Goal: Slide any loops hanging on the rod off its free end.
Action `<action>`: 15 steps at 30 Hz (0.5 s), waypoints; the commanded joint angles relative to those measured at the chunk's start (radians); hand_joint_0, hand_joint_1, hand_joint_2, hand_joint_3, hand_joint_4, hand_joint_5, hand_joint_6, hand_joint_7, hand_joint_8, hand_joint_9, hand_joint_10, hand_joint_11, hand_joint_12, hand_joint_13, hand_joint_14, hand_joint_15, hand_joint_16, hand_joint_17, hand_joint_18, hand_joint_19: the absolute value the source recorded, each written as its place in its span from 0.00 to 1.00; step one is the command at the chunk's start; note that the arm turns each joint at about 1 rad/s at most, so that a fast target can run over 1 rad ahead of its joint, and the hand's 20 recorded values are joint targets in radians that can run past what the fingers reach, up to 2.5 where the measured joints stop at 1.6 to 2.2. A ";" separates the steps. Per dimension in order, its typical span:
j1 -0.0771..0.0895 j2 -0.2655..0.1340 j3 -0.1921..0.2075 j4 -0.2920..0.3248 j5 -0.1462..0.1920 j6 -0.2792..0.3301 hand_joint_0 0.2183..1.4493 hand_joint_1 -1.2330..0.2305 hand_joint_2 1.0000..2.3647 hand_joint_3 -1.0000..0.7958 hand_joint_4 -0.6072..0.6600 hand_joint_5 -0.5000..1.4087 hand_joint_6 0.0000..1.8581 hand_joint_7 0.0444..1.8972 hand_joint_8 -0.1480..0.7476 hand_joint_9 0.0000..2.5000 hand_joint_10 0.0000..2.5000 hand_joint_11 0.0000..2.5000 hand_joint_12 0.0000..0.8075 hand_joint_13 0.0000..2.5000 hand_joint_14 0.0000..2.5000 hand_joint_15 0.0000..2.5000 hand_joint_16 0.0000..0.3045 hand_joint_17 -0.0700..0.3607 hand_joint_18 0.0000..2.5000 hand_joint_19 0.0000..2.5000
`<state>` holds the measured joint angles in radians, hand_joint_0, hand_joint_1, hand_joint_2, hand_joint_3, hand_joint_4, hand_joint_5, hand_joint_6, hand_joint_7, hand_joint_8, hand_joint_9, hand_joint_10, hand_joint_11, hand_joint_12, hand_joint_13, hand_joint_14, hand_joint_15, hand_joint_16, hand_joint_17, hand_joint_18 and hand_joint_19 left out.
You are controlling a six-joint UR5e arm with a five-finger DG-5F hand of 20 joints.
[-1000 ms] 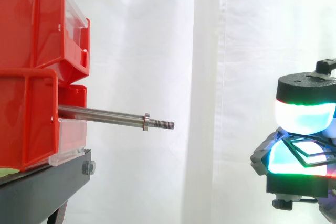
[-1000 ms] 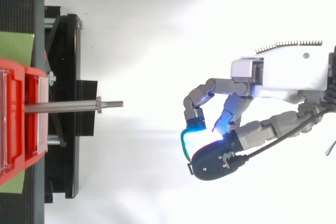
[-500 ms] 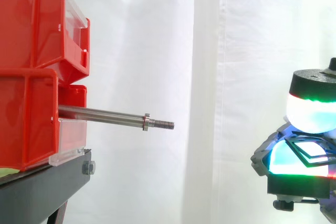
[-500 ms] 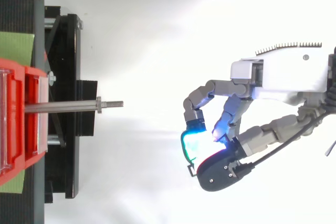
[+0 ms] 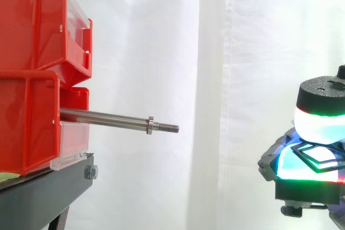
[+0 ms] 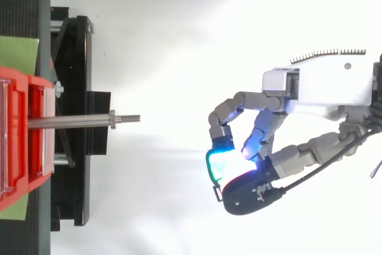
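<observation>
Polished metal rod (image 5: 108,118) — glossy red plastic bins (image 5: 32,25).

hand (image 6: 325,85): white boxy housing, one small dark screw, a fine toothed edge on top | fingers (image 6: 239,100): grey blocky segments | fingertips (image 5: 321,125): thick pads under round black caps, glowed white, cyan and green, with a thin red rim

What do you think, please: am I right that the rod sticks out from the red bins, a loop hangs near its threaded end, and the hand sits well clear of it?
Not quite: no loop hangs anywhere on the rod, as the side view shows. It does stick out from the red bins, and the hand sits well clear of it.
</observation>
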<state>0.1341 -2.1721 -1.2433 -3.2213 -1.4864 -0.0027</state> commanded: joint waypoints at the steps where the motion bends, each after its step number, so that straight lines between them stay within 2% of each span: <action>1: 0.001 0.000 -0.001 0.000 0.000 0.000 0.29 0.31 0.02 0.49 0.65 0.18 0.46 0.71 0.52 0.41 0.01 0.21 0.48 0.39 0.01 0.21 0.22 0.52 0.34 0.29; 8: 0.001 0.000 0.001 0.000 0.000 0.000 0.28 0.39 0.02 0.44 0.69 0.21 0.46 0.74 0.52 0.48 0.01 0.22 0.48 0.42 0.01 0.22 0.22 0.51 0.35 0.30; 11: 0.001 0.000 0.001 0.000 0.000 0.000 0.28 0.45 0.02 0.44 0.67 0.21 0.46 0.73 0.52 0.49 0.01 0.22 0.47 0.42 0.01 0.22 0.22 0.51 0.35 0.30; 15: 0.002 0.000 0.001 0.000 0.000 0.000 0.28 0.47 0.02 0.44 0.67 0.21 0.46 0.72 0.52 0.48 0.01 0.22 0.48 0.42 0.01 0.22 0.22 0.51 0.35 0.30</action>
<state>0.1362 -2.1721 -1.2433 -3.2213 -1.4864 -0.0030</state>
